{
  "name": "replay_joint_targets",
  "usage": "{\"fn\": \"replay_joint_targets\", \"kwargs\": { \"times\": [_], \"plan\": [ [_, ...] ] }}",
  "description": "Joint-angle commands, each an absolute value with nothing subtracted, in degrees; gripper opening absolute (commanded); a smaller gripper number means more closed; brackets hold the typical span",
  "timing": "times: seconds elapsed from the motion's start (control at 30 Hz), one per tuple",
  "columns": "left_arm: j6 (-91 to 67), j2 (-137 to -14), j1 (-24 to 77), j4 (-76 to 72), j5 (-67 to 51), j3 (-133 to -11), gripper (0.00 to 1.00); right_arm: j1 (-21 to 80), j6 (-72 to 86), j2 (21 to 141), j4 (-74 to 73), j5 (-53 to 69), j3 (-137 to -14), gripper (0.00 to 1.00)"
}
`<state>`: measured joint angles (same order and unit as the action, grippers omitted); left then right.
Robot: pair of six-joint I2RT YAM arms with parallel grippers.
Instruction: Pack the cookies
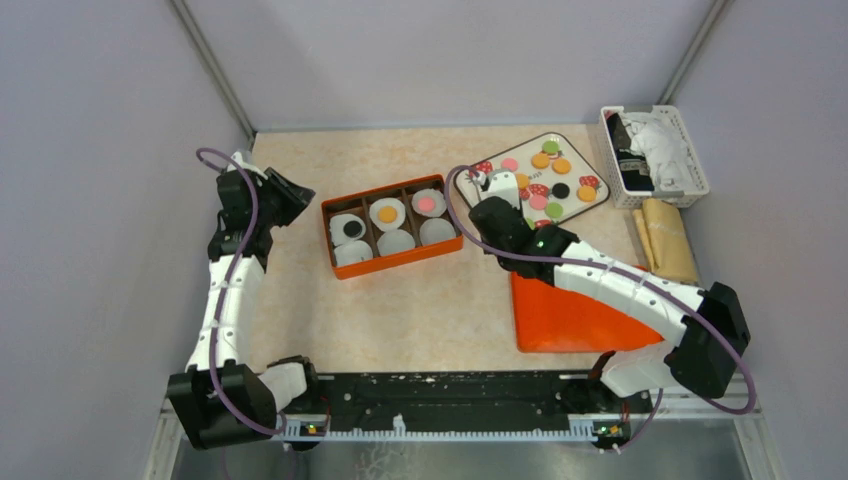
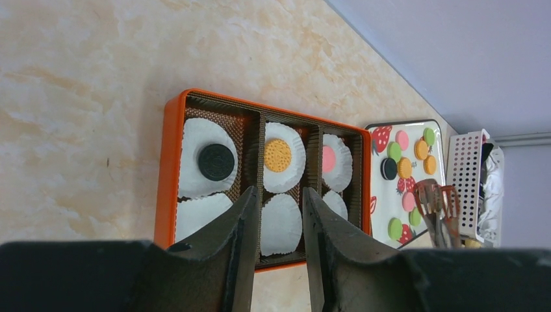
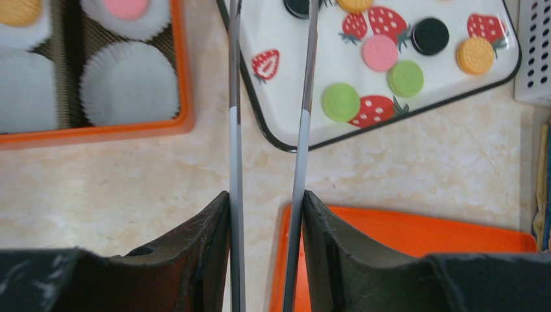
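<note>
Tongs [image 3: 235,130] gripped in right claw [image 3: 266,201] reach over tray [image 3: 448,84], its lettering illegible; left claw [image 2: 279,195] narrowly parted

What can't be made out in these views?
- Tips of the metal tongs: right wrist view, cut off by the top edge, so whether they pinch the black round cookie is unclear.
- Flat orange lid: top view, partly under the right arm.
- White plastic basket contents: top view, too small.

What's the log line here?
left gripper: open, empty | right gripper: shut on tongs over tray | box: three cookies packed, three cups empty
</note>
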<state>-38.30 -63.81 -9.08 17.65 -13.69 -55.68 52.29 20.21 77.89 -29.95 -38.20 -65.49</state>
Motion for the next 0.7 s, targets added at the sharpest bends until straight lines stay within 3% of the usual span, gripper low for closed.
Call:
{"fn": "replay_joint_targets", "kwargs": {
  "times": [0.0,0.33,0.67],
  "plan": [
    [-38.8,-64.6,-9.4,14.9,-16.4,-55.8,0.37,49.1,23.7,75.4,-27.0,-35.2,-61.3,0.42],
    [-38.2,-64.0,-9.4,15.3,-15.9,-55.9,0.37,42.0,25.0,81.5,-21.3,-29.3,-57.1,0.43],
    [-38.0,-64.4,-9.4,14.9,-15.7,-55.6,0.37,38.3,23.7,90.1,-18.2,-26.9,-61.7,0.43]
  ]
}}
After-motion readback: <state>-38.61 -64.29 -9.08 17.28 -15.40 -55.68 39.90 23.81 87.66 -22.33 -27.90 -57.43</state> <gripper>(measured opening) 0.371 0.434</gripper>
